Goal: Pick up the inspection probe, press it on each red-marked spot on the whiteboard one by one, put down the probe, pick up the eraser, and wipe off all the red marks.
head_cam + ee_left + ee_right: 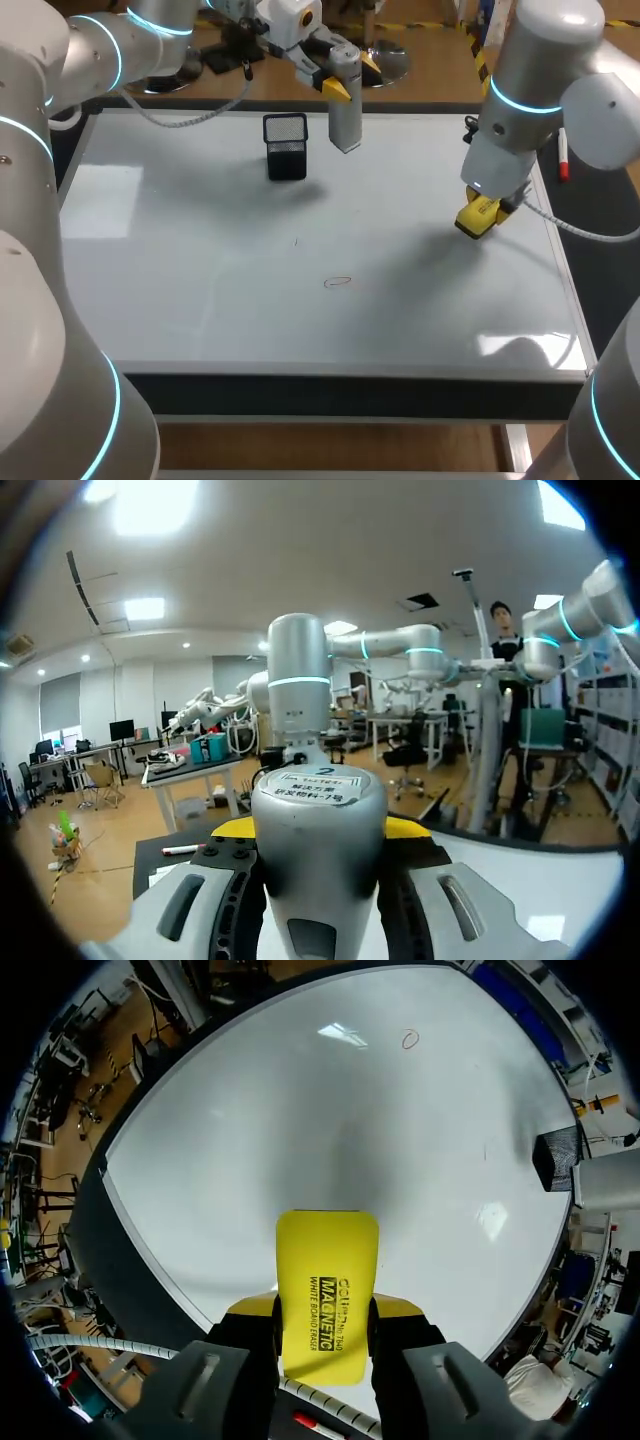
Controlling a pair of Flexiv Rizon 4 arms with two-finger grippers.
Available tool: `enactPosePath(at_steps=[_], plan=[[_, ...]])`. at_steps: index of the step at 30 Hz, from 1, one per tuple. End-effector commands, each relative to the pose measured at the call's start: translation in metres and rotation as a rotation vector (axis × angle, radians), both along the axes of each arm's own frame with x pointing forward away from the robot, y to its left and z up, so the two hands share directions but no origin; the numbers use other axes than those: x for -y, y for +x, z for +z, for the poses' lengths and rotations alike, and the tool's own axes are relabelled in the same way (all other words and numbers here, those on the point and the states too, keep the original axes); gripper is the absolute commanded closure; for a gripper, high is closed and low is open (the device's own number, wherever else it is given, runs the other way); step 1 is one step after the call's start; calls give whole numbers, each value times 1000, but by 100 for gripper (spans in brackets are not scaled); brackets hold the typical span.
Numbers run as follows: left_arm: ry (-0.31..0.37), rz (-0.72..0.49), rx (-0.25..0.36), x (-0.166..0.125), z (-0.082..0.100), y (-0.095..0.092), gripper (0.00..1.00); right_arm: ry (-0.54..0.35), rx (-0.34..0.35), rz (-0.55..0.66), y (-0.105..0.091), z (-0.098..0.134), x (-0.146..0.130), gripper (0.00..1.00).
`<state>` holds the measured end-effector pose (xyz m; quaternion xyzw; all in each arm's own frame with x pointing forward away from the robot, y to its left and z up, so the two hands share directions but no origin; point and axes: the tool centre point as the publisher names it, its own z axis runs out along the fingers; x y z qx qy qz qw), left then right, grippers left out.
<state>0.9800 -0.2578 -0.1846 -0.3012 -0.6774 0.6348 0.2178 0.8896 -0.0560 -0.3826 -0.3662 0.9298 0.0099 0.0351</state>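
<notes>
The silver cylindrical probe [344, 105] hangs upright above the whiteboard's [200, 250] far edge, with my left gripper [352, 76] shut on it. In the left wrist view the probe [320, 860] fills the gap between the yellow-tipped fingers [236, 828]. My right gripper [478, 212] is shut on the yellow eraser [476, 218], low over the board's right side. In the right wrist view the eraser [327, 1290] sticks out ahead of the gripper [327, 1310]. A small red oval mark [338, 283] [410, 1040] sits near the board's middle front, apart from the eraser.
A black mesh holder [286, 146] [557, 1158] stands on the board's far middle, just left of the probe. A red marker pen [563, 155] lies past the board's right edge. A faint tiny stroke [296, 241] shows above the oval.
</notes>
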Motion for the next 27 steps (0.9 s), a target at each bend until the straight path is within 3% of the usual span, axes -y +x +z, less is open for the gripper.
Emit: enactPosePath(at_steps=[1,17,27], plan=[[-3,79,15,-3,5,-34,100,-4,0,1,0,0,0,100],[9,100,25,-24,7,-124,100,-4,0,1,0,0,0,100],[-27,119,19,-33,-7,-172,100,-4,0,1,0,0,0,100]])
